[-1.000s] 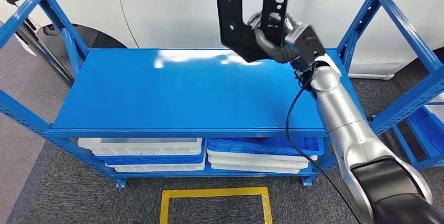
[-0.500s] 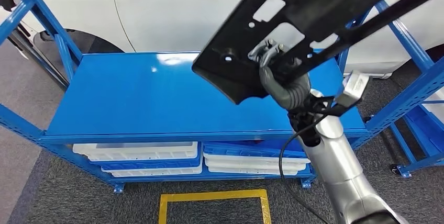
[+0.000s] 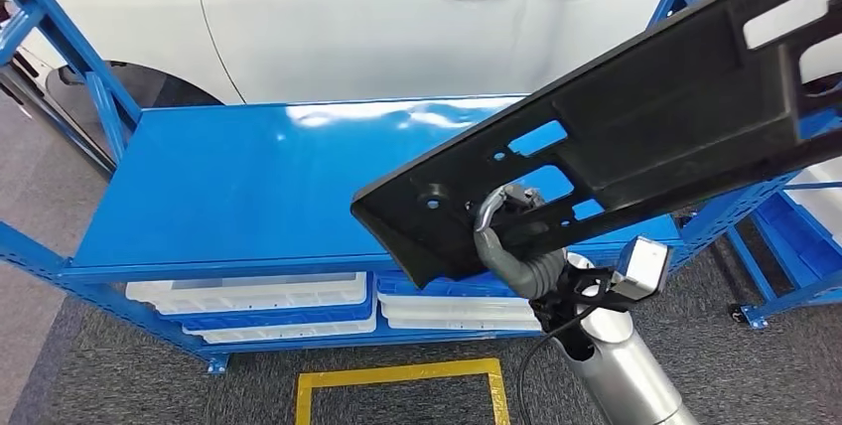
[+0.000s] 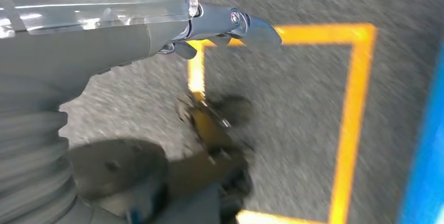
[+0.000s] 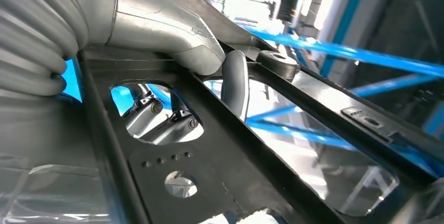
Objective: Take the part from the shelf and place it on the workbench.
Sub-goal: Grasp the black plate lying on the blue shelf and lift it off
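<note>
Head view: bright, even overhead light, with white glare patches along the far edge of the blue shelf (image 3: pixel 258 187) near upper centre; focus is sharp except for slight softness on the black part (image 3: pixel 635 137) at the right edge. Left wrist view: strong motion blur smears the grey carpet (image 4: pixel 293 103) and yellow floor tape (image 4: pixel 356 124), with specular streaks upper left. Right wrist view: background at upper right is overexposed and out of focus; highlights gleam on the right robot hand (image 5: pixel 157 30).

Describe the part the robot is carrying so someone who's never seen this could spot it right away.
Look in front of the blue shelf by the white car. Above its top deck, the right hand grips a long black panel, tilted. It is flat, dark, and pierced by cut-out holes.
</note>
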Controlling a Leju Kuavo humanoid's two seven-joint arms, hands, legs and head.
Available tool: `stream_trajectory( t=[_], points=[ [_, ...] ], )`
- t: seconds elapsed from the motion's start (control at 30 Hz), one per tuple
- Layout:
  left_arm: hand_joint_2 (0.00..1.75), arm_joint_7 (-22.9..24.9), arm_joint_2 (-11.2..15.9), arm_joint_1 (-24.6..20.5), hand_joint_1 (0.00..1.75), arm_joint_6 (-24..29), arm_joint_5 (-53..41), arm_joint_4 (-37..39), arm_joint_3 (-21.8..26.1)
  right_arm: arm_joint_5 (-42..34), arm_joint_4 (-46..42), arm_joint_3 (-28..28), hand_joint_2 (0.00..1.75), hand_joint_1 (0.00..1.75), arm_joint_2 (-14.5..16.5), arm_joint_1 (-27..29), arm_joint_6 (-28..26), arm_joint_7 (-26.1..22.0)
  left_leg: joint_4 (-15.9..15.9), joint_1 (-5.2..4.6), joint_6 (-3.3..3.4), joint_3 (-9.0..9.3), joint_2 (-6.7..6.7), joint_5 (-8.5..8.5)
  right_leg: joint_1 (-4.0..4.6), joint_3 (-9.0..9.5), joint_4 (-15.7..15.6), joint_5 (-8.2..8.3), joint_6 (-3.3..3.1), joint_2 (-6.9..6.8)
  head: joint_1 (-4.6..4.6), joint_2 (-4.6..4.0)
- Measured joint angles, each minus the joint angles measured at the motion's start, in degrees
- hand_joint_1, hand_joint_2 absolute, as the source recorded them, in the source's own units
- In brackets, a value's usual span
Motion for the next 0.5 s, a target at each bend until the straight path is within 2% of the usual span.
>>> stream_trajectory(
  t=[0.07, 0.1, 0.17, 0.2, 0.23, 0.27, 0.33, 0.37, 0.4, 0.43, 0.5],
  points=[
    [1.75, 0.8, 0.0, 0.2, 0.00, 1.2, -0.3, 0.0, 0.0, 0.7, -0.4, 0.4, 1.75, 1.75, 0.0, 0.9, -0.2, -0.3, -0.8, 0.25, 0.56, 0.28, 0.17, 0.54, -0.04, -0.47, 1.2, -1.09, 0.59, -0.24, 0.00, 0.00],
    [1.75, 1.2, 0.0, 0.2, 0.00, 1.6, -0.5, 0.0, 0.0, 0.9, -0.6, 0.6, 1.75, 1.75, 0.0, 1.1, -0.4, -0.4, -1.1, 0.38, 0.78, 0.38, 0.29, 0.77, -0.08, -1.46, 3.4, -2.57, 0.84, -0.37, 0.00, 0.00],
    [1.75, 2.1, 0.0, 0.2, 0.00, 1.9, -0.9, 0.0, 0.0, 1.0, -0.8, 1.0, 1.75, 1.75, 0.0, 1.3, -1.0, -0.4, -1.2, 0.32, 1.00, 0.29, 0.46, 0.84, -0.29, -4.79, 10.6, -6.32, 1.24, -0.49, 0.00, 0.00],
    [1.75, 2.5, 0.0, 0.2, 0.00, 1.9, -1.1, 0.0, 0.0, 1.0, -0.8, 1.2, 1.75, 1.75, 0.1, 1.4, -1.3, -0.3, -1.1, 0.31, 1.03, 0.25, 0.53, 0.84, -0.43, -6.34, 14.0, -7.53, 1.43, -0.50, 0.00, 0.00],
    [1.75, 2.8, 0.0, 0.2, 0.00, 1.9, -1.2, 0.0, 0.0, 1.0, -0.8, 1.4, 1.75, 1.75, 0.1, 1.6, -1.6, -0.2, -1.1, 0.34, 1.01, 0.23, 0.57, 0.81, -0.59, -7.03, 15.6, -7.68, 1.62, -0.53, 0.00, 0.00],
    [1.75, 3.1, 0.0, 0.2, 0.00, 1.9, -1.4, 0.0, 0.0, 1.0, -0.8, 1.6, 1.75, 1.75, 0.1, 1.7, -1.9, 0.0, -1.0, 0.40, 0.95, 0.22, 0.59, 0.77, -0.79, -6.65, 15.1, -6.79, 1.79, -0.58, 0.00, 0.00],
    [1.75, 3.7, 0.0, 0.2, 0.00, 1.9, -1.5, 0.0, -0.1, 1.0, -0.9, 1.7, 1.75, 1.75, 0.1, 1.8, -2.2, 0.3, -0.5, 0.58, 0.56, 0.19, 0.58, 0.52, -1.22, -2.86, 7.9, -3.34, 2.08, -0.89, 0.00, 0.00],
    [1.75, 4.0, 0.0, 0.1, 0.00, 1.9, -1.6, 0.0, -0.1, 1.0, -0.9, 1.8, 1.75, 1.75, 0.1, 1.8, -2.3, 0.4, -0.1, 0.54, 0.24, 0.08, 0.56, 0.31, -1.23, -0.97, 4.3, -2.10, 2.02, -0.97, 0.00, 0.00],
    [1.75, 4.4, -0.1, 0.1, 0.00, 1.9, -1.6, 0.0, -0.1, 1.0, -1.0, 1.8, 1.75, 1.75, 0.1, 1.9, -2.4, 0.5, 0.2, 0.50, -0.13, -0.03, 0.54, 0.19, -1.22, 0.34, 1.7, -1.31, 1.75, -0.98, 0.00, 0.00],
    [1.75, 4.8, -0.1, 0.1, 0.00, 1.9, -1.7, 0.0, -0.1, 1.0, -1.1, 1.9, 1.75, 1.75, 0.1, 1.9, -2.3, 0.5, 0.4, 0.40, -0.44, -0.13, 0.52, 0.13, -1.12, 0.78, 0.7, -1.17, 1.39, -0.90, 0.00, 0.00],
    [1.75, 5.5, -0.1, 0.0, 0.00, 2.0, -1.7, 0.0, -0.1, 1.0, -1.1, 2.0, 1.75, 1.75, 0.0, 2.2, -2.3, 0.6, 0.5, 0.44, -1.04, -0.22, 0.50, 0.28, -0.93, 0.58, 0.8, -0.85, 0.47, -0.69, 0.00, 0.00]
  ],
)
